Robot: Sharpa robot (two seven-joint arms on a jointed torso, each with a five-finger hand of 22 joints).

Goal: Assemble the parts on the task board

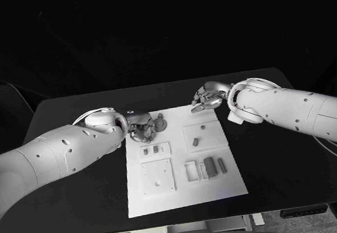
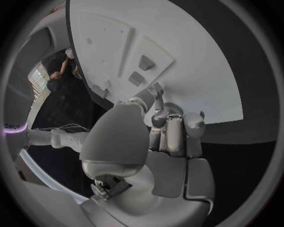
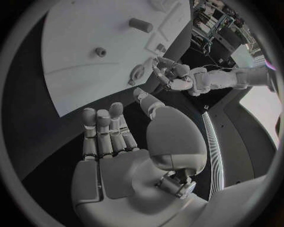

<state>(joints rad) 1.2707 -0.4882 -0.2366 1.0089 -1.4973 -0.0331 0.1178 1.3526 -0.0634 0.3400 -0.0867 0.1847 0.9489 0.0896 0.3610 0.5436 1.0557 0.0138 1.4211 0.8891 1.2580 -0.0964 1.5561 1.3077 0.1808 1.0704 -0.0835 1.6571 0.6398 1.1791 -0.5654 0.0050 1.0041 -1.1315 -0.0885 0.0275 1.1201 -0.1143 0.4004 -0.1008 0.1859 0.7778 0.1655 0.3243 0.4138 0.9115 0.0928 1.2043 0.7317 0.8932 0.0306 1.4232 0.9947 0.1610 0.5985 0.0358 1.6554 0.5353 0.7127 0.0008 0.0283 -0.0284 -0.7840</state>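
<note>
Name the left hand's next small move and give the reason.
Probably open the left hand beside the round grey part at the task board's far left edge: its fingers are already closed, most likely on something, right beside that part, while the right hand hovers open, holding nothing, at the far edge.

Task board (image 1: 186, 192) mid-table (image 1: 74, 162), parts (image 1: 211, 166) on it

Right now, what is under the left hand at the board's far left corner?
A round grey part lies on the task board beside the left hand; the fingers cover whatever is directly beneath them.
</note>
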